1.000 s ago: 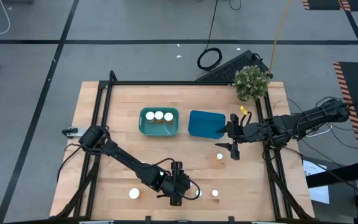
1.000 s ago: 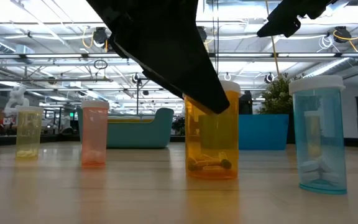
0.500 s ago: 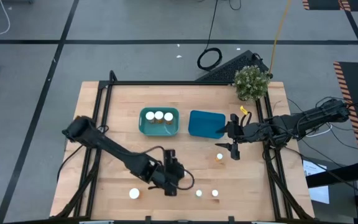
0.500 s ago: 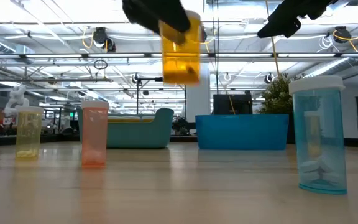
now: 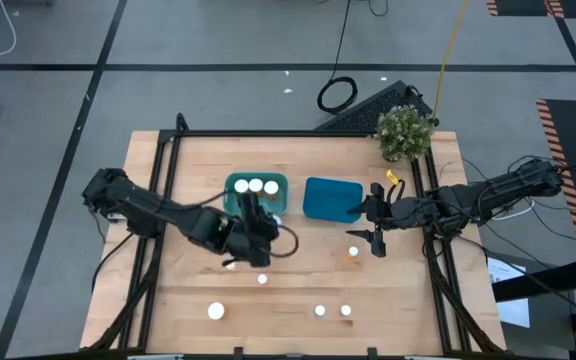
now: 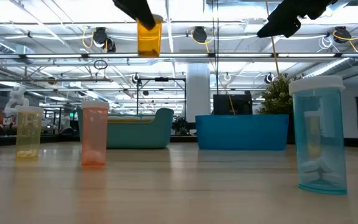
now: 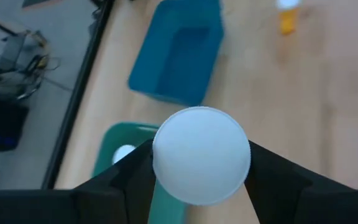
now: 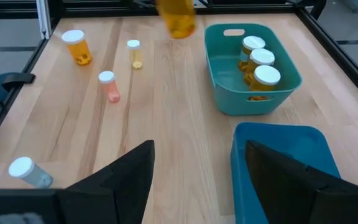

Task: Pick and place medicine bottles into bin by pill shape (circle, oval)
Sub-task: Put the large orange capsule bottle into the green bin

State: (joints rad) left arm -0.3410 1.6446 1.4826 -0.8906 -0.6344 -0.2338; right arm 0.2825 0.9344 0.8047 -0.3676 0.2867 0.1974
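1. Orange medicine bottle [image 6: 149, 34] with a white cap hangs in the air, clamped between the fingers of my left gripper [image 7: 201, 163]; from that wrist I see its cap [image 7: 201, 154] filling the gap between the two dark fingers.
2. Seen from above, my left gripper [image 5: 251, 232] is over the wood just beside the teal bin [image 5: 256, 197], on its near side.
3. That teal bin holds three white-capped bottles [image 8: 260, 58] in a row.
4. Next to it sits the blue bin [image 5: 332, 198]; I can see nothing inside it.
5. My right gripper [image 5: 376, 225] hovers at the blue bin's right edge, fingers spread wide with nothing between them.
6. One small orange bottle [image 5: 353, 253] stands on the table just beside the right gripper.
7. More bottles stand along the table's [image 5: 188, 175] front: a pale blue one [image 6: 319, 132], a pink one [image 6: 94, 134] and a yellow one [image 6: 28, 132].
8. A potted plant [image 5: 405, 132] sits at the table's back corner on the right arm's side.
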